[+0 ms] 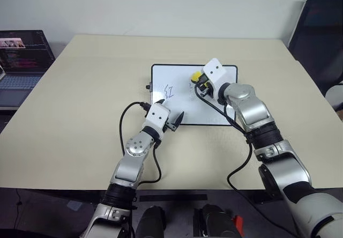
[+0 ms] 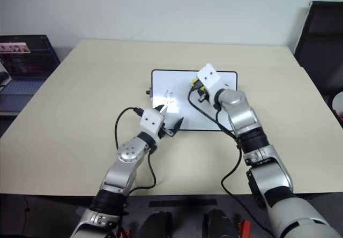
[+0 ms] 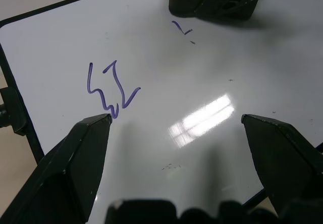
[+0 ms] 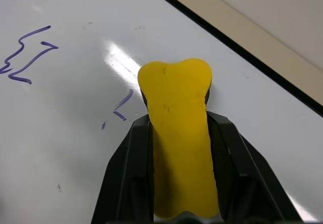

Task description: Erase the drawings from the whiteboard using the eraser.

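right gripper [image 4: 174, 133] clamps the eraser [image 4: 177, 128] over the whiteboard [image 3: 212, 82], seemingly for wiping the drawings [image 3: 112, 89]; left gripper [image 3: 176, 128] gapes empty, perhaps steadying.

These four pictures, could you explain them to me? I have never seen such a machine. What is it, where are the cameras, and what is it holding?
It is a humanoid robot with two arms, each ending in two black fingers. The two wide pictures come from a stereo camera on its head, looking down at a beige table. The two close pictures come from cameras on its wrists.

On the table lies a whiteboard with blue drawings: a larger scribble and a small leftover mark. The right gripper is shut on a yellow eraser, held at the board near the small mark. The left gripper is open, at the board's near edge by the scribble. A laptop stands beside the table.
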Motion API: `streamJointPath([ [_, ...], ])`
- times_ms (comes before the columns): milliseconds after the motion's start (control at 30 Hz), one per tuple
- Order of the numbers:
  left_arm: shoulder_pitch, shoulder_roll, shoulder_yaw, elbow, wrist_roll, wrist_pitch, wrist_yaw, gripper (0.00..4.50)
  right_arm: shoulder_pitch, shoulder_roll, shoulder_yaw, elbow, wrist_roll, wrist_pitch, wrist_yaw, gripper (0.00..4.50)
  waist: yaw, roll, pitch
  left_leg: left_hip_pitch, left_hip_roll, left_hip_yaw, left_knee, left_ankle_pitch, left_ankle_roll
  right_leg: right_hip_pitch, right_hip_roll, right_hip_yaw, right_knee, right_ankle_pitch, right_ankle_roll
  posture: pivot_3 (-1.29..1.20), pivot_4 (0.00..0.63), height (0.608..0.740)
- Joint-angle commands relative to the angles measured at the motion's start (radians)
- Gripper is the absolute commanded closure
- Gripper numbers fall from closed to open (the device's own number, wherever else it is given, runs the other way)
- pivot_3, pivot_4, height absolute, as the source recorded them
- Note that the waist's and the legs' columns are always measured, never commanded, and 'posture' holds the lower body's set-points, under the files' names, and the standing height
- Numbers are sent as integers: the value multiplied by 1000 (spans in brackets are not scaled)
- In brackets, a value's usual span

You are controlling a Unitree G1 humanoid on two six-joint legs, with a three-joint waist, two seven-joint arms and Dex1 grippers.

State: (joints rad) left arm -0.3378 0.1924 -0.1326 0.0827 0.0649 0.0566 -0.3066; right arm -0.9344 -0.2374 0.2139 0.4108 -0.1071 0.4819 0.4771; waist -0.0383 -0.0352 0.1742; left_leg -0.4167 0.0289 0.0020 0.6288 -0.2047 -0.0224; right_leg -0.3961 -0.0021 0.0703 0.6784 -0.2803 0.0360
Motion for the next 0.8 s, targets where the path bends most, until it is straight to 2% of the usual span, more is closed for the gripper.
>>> streamJointPath([
  [33, 0, 0, 4, -38, 6, -18, 11, 0, 59, -2, 24, -52, -13, 23, 11, 3377, 0, 0, 0, 0, 0, 0, 0, 0, 0, 0, 0, 0, 0, 0, 0, 0, 150, 740],
  [267, 8, 8, 10, -51, 5, -12, 18, 0, 219, -37, 70, -211, -26, 112, 34, 3377, 3, 0, 0, 1, 0, -1, 1, 0, 0, 1, 0, 0, 0, 0, 0, 0, 150, 740],
  [467, 13, 13, 12, -52, 5, -12, 18, 0, 271, -64, 79, -270, -27, 143, 40, 3377, 5, 0, 0, 3, 0, -1, 1, 0, 0, 5, 0, -1, 0, -1, 1, 0, 150, 740],
  [800, -6, 6, 6, -30, 7, -22, 15, 0, 72, -4, 9, -73, -19, 10, -66, 3377, 0, 0, 0, 7, 0, 0, 1, 1, 1, 7, 0, 0, 0, -2, 4, 0, 150, 740],
])
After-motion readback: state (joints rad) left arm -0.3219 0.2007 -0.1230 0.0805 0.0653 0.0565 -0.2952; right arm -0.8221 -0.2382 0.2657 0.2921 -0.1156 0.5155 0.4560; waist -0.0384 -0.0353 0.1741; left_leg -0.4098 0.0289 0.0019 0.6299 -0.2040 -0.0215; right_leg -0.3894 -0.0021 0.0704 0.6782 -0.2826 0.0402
